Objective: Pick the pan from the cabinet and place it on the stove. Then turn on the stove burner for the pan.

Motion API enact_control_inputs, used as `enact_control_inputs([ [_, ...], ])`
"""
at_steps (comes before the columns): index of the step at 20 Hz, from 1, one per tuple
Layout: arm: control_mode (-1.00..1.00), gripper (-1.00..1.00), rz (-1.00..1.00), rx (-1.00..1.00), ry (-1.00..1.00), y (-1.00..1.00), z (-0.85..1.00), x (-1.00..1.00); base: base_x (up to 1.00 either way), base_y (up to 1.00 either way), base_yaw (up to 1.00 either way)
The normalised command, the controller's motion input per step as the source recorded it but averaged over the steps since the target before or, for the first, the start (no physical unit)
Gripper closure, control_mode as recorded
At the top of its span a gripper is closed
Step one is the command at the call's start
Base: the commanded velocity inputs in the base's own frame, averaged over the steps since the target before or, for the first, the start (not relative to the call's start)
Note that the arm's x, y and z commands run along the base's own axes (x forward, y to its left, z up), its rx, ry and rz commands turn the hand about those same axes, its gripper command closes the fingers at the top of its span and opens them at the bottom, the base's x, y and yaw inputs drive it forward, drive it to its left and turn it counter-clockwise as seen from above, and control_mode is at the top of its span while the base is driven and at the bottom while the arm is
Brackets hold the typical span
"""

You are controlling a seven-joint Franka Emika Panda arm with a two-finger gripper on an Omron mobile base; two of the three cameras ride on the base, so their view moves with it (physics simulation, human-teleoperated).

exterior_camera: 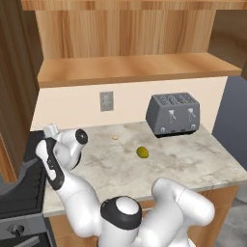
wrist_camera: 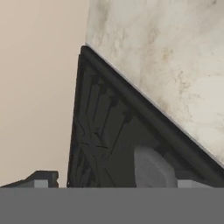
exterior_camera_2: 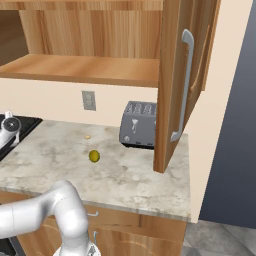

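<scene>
The stove (exterior_camera: 19,193) sits at the counter's left end, a round knob (exterior_camera: 17,230) on its grey front panel. My gripper (wrist_camera: 113,183) hangs over the stove's black grates (wrist_camera: 98,127), open, with nothing between its fingertips (wrist_camera: 41,179). A grey rounded shape (wrist_camera: 151,168) lies on the grates near the right fingertip; I cannot tell whether it is the pan. The cabinet (exterior_camera_2: 80,35) stands open with its door (exterior_camera_2: 172,100) swung out, and its wooden shelf (exterior_camera: 135,67) is bare. My wrist (exterior_camera: 50,130) is above the stove's right edge.
A grey toaster (exterior_camera: 173,115) stands at the back of the marble counter (exterior_camera: 183,159). A small green fruit (exterior_camera: 142,152) and a tiny pale crumb (exterior_camera: 115,137) lie mid-counter. A wall outlet (exterior_camera: 106,101) is behind. The open door overhangs the counter's right end.
</scene>
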Motion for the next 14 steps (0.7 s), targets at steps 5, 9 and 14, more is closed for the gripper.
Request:
enact_control_inputs([
  [5, -1.00, -1.00, 0.00, 0.00, 0.03, -0.12, 0.00, -0.06, 0.00, 0.00, 0.00],
  [9, -1.00, -1.00, 0.00, 0.00, 0.04, 0.00, 0.00, 0.00, 0.00, 0.00, 0.00],
  [14, -1.00, -1.00, 0.00, 0.00, 0.05, 0.00, 0.00, 0.00, 0.00, 0.00, 0.00],
])
